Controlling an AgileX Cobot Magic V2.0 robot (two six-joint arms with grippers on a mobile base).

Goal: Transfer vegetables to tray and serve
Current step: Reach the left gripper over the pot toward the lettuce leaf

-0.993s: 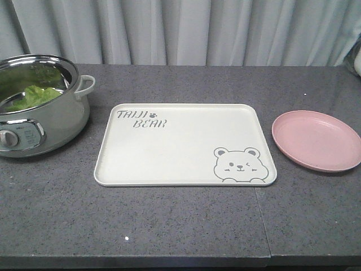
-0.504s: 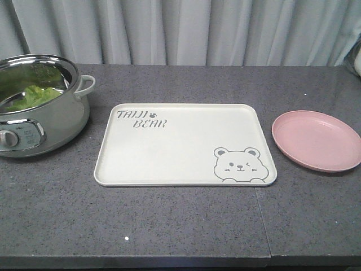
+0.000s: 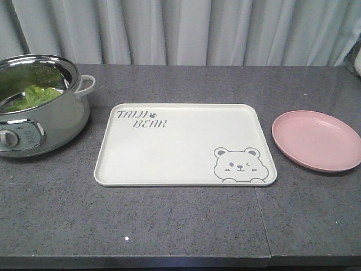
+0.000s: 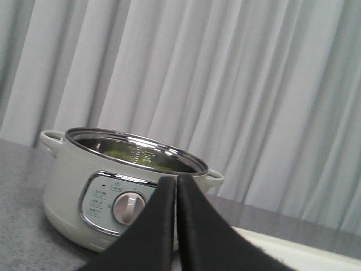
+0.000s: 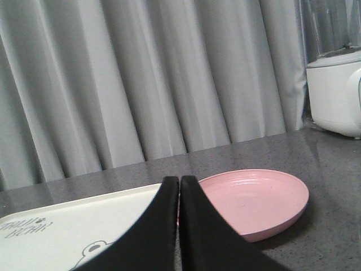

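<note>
Exterior front-facing view: the counter (image 3: 186, 226) is carrying the tray (image 3: 180, 149) at centre, long axis running left to right, and the pot (image 3: 59, 121) at the left edge. The vegetables (image 3: 34, 96) are lying inside the pot, none on the tray. In the left wrist view, the left gripper (image 4: 176, 182) is pointing level at the pot, making that arm nearer; its fingers are pressing together, empty. The right gripper (image 5: 179, 182), likewise closed and empty, is facing the pink plate (image 5: 254, 200).

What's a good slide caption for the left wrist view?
Shut left pincer facing a cooking pot of greens before grey curtains.
</note>
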